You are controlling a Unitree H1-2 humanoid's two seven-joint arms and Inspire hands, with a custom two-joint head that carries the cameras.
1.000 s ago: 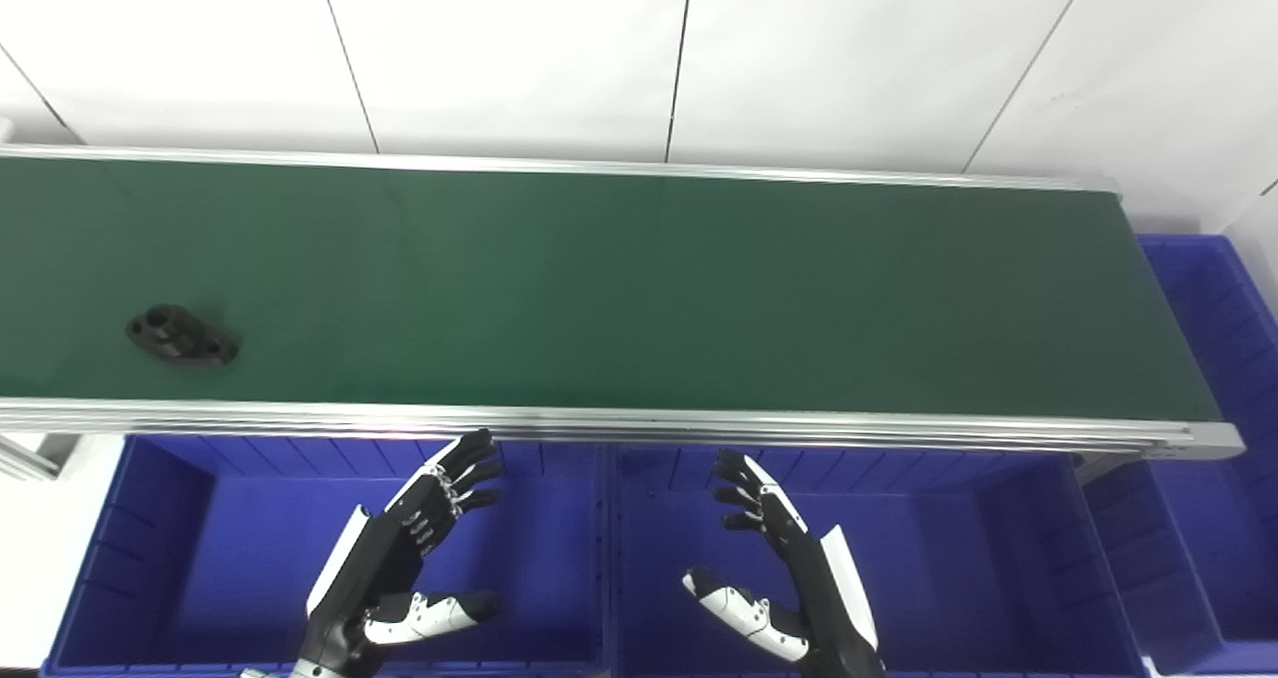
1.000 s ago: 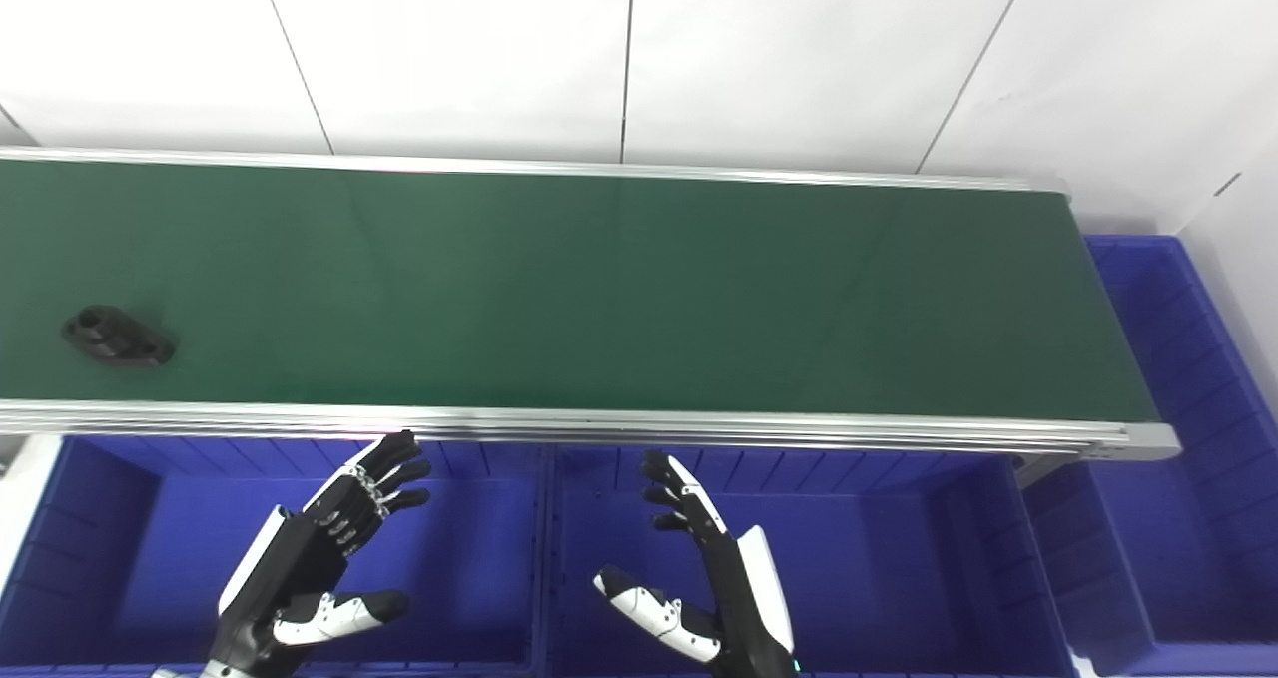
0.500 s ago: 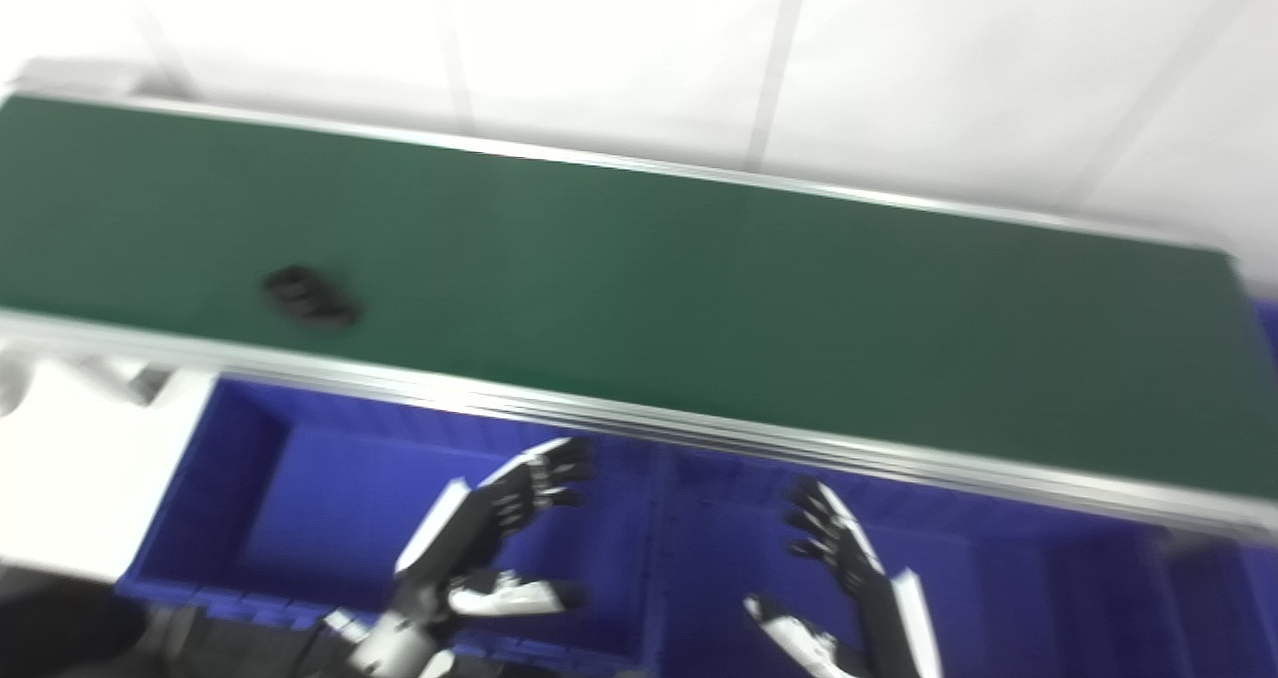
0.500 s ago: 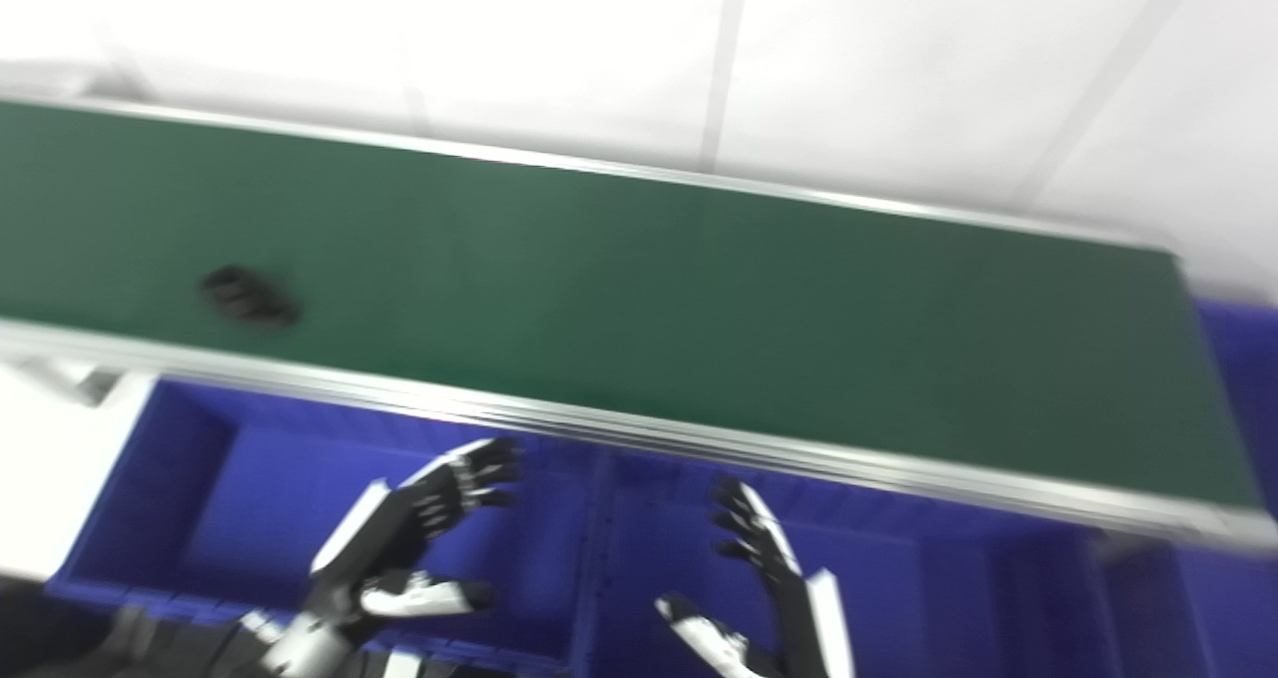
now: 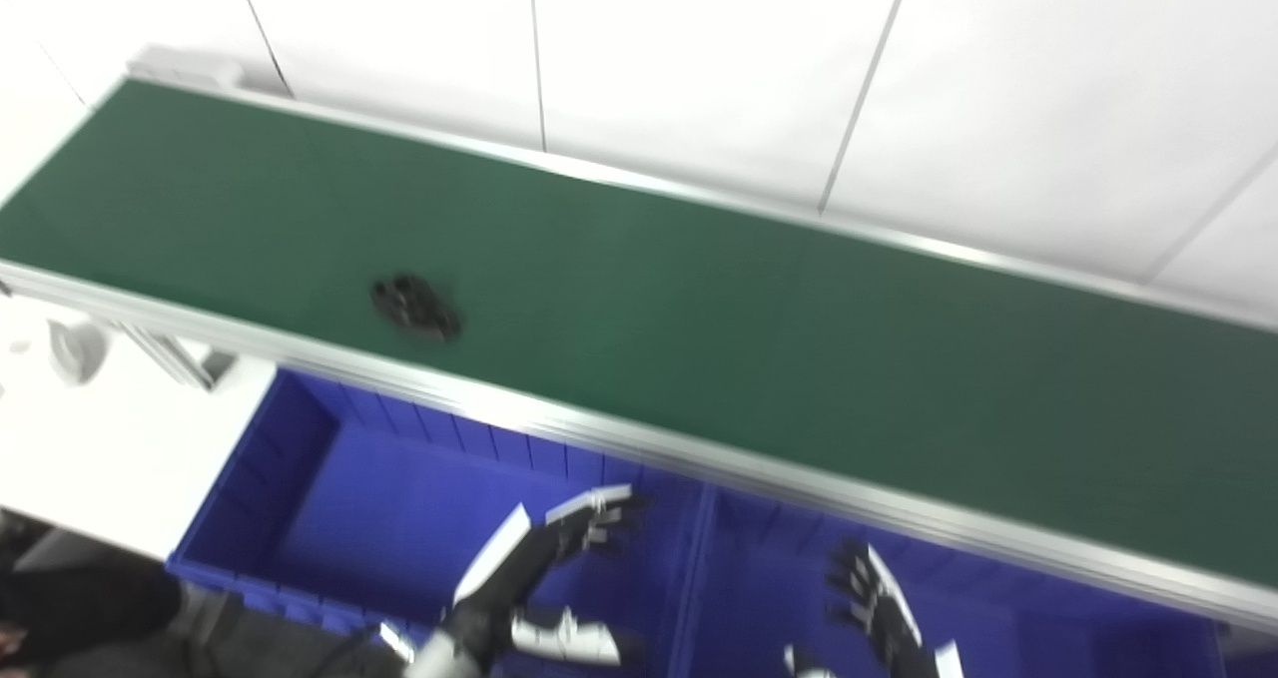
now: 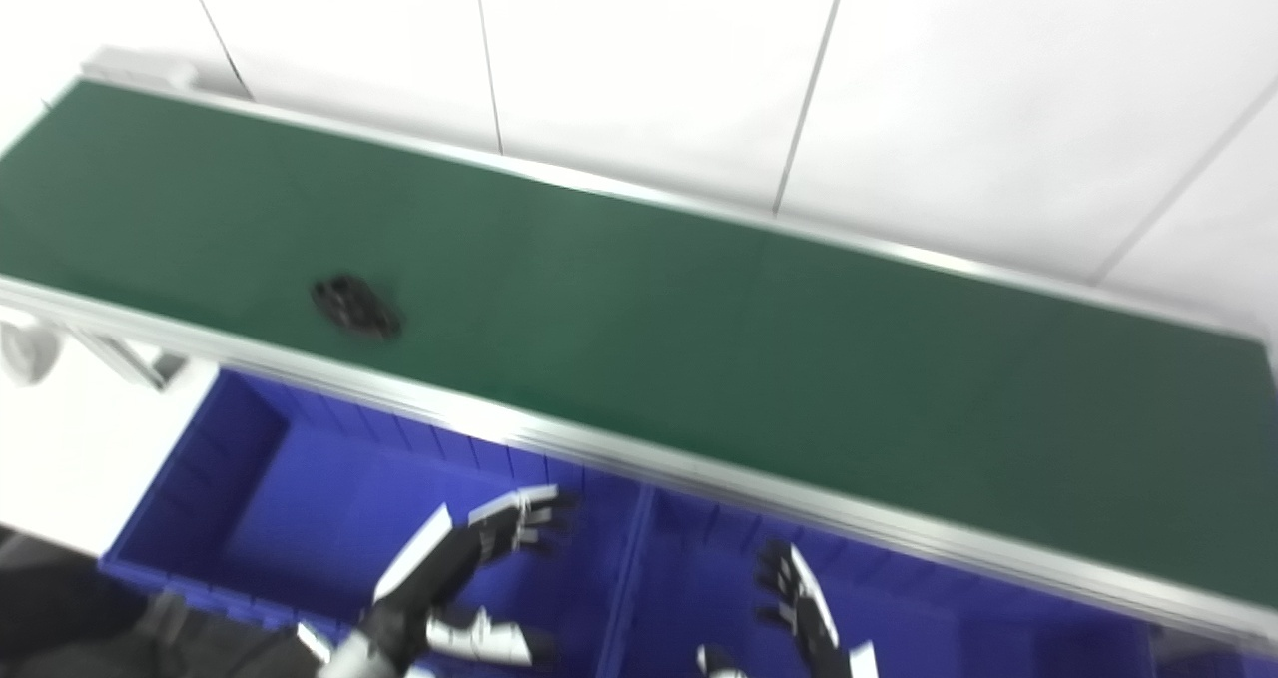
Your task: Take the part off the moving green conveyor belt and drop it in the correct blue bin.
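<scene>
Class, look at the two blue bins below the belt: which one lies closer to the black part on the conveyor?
The left blue bin, under the left hand; the black part rides just above it.

No writing, label, brand, number or sign can be read anywhere here; both views are a little blurred, and the belt, the bins and the wall show only plain surfaces
</scene>
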